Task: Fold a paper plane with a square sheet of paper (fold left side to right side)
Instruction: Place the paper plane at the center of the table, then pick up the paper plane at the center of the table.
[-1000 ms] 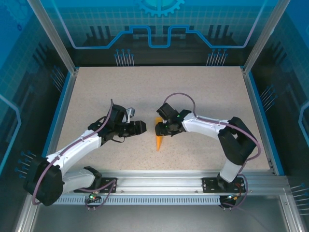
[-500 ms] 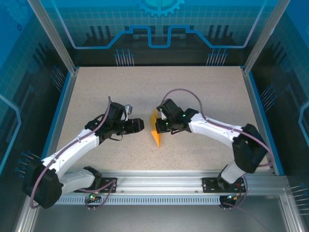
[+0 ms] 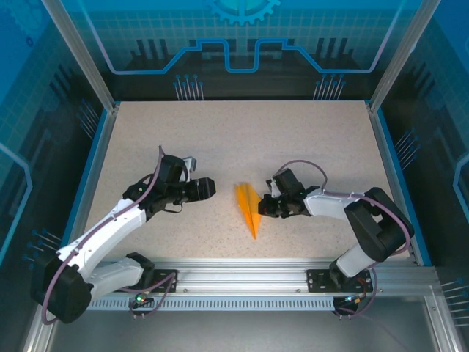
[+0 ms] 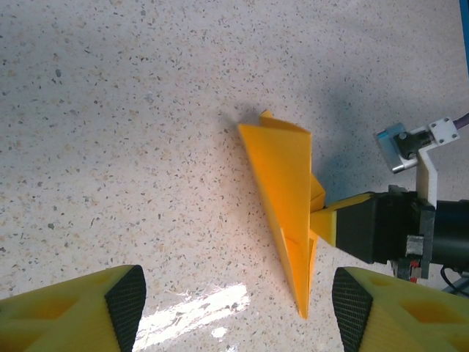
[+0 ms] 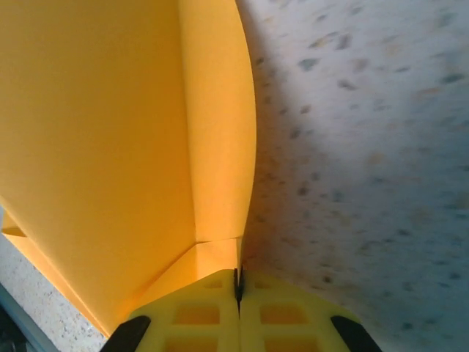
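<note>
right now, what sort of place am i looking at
Probably a robot lab or demo cell: speckled table walled by blue printed panels, left arm and right arm on an aluminium rail, orange paper plane between them.

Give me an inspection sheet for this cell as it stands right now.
Surface: speckled beige tabletop, flat; no spills or marks seen.
Job's things: orange paper plane lies flat mid-table between the arms, nose toward the arm bases, layers folded.
Clutter: nothing seen.
Grippers: left gripper open, apart from the plane, to its left. Right gripper shut at the plane's right edge, apparently pinching a flap.
Cables: a purple cable loops above the right wrist, and another follows the left arm; neither touches the paper.
Surroundings: blue panels in a metal frame on the far side and both flanks, and a mounting rail along the near edge.
</note>
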Robot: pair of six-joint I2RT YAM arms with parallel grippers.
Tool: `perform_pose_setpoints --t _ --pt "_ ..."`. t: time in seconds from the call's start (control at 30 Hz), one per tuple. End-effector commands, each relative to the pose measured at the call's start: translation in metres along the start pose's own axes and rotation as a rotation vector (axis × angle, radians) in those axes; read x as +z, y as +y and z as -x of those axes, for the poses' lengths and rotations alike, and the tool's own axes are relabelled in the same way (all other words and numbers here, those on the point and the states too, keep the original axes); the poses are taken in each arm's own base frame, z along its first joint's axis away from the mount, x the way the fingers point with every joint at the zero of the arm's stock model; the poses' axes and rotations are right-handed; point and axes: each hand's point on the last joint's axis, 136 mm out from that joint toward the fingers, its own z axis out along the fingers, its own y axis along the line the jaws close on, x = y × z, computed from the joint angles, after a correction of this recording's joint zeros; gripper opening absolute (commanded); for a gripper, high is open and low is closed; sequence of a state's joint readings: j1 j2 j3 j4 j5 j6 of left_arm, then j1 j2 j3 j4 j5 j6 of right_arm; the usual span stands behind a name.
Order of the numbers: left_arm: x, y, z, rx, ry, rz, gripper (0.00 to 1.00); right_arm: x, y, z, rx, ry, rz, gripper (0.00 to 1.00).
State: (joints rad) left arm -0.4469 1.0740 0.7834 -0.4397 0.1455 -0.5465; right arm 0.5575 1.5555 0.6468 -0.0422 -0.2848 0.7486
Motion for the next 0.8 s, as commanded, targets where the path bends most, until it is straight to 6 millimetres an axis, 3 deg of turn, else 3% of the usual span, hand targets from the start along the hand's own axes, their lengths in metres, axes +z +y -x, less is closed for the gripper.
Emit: perform_pose_setpoints --t 0.0,0.17,0.3,0.47,0.57,0.77 --pt "-0.008 -0.002 0.008 0.017 -0.025 0.004 0.72 -0.015 0.000 0.012 -0.033 -0.066 0.000 0.12" --pt "-0.007 -0.004 0.009 0.015 -0.031 -0.005 0.76 -0.031 -0.010 0.010 -0.063 -0.072 -0.087 0.25" --pt "-0.008 -0.005 0.013 0.015 -0.053 -0.017 0.85 -0.061 -0.005 0.017 -0.128 -0.104 -0.202 0.32" --pt "-0.013 -0.006 0.019 0.021 -0.090 -0.026 0.95 -0.090 0.026 0.014 -0.282 -0.089 -0.326 0.41" --pt "-0.015 -0.005 0.020 0.021 -0.100 -0.023 0.96 -0.085 0.039 0.003 -0.328 -0.044 -0.355 0.46" --pt "-0.018 -0.001 0.016 0.026 -0.095 -0.010 0.99 -0.052 0.043 -0.011 -0.354 0.048 -0.388 0.55"
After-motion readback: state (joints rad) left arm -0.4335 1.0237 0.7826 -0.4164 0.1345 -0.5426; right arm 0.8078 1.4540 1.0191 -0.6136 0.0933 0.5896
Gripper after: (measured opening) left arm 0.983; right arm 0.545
